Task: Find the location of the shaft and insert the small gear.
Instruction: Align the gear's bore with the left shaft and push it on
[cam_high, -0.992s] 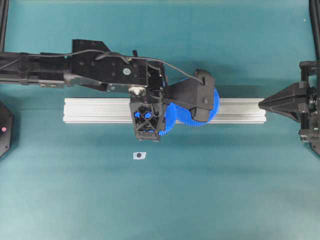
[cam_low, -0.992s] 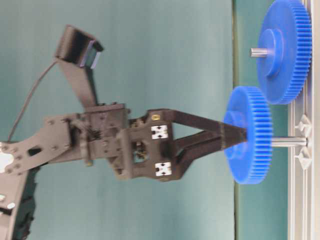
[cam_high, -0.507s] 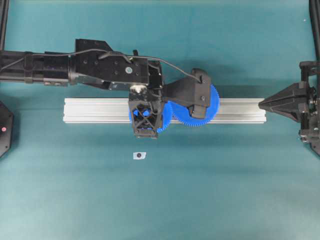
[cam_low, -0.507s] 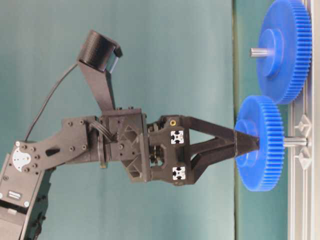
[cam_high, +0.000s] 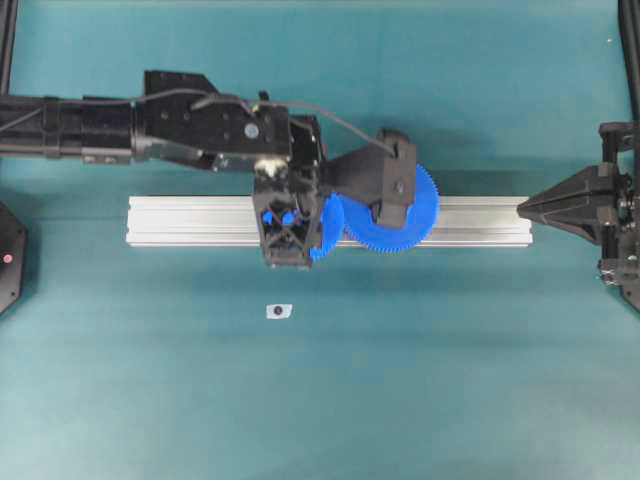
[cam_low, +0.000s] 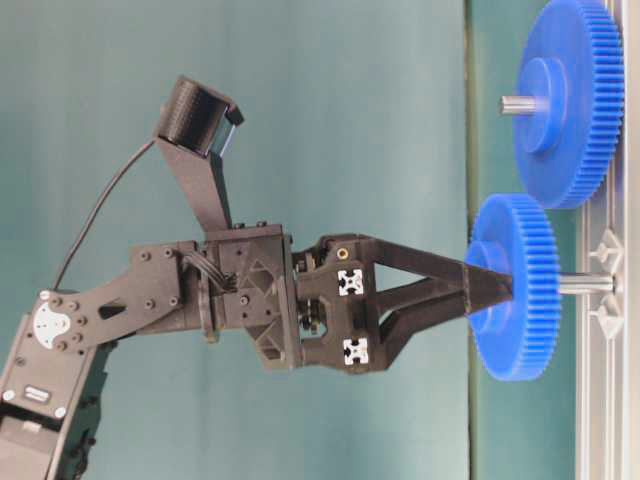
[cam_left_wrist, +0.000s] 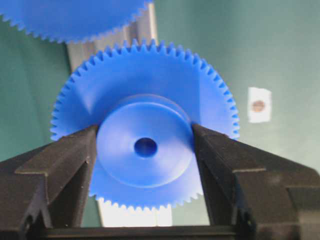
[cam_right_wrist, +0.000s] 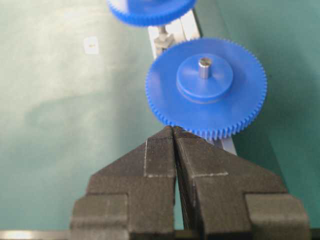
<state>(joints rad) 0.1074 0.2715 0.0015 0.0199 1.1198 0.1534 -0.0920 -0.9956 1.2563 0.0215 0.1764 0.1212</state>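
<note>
My left gripper (cam_left_wrist: 144, 131) is shut on the raised hub of the small gear (cam_left_wrist: 145, 150), a blue toothed disc with a dark centre hole. From table level, the small gear (cam_low: 515, 288) hangs in front of the beam with the thin grey shaft (cam_low: 585, 284) running from its back face to the beam. How deep the shaft sits in the hole is hidden. From overhead, the left gripper (cam_high: 290, 225) covers most of the small gear (cam_high: 328, 225). My right gripper (cam_right_wrist: 173, 129) is shut and empty at the beam's right end (cam_high: 522, 208).
The wider blue gear (cam_low: 570, 100) sits on its own pin (cam_right_wrist: 204, 67) beside the small one, their teeth close. Both pins stand on the ribbed aluminium beam (cam_high: 200, 220). A small white sticker with a dark dot (cam_high: 278, 311) lies on the teal mat.
The left gripper has carried the small gear closer to the beam, so less bare shaft shows behind it than a second ago. The right arm has not moved.
</note>
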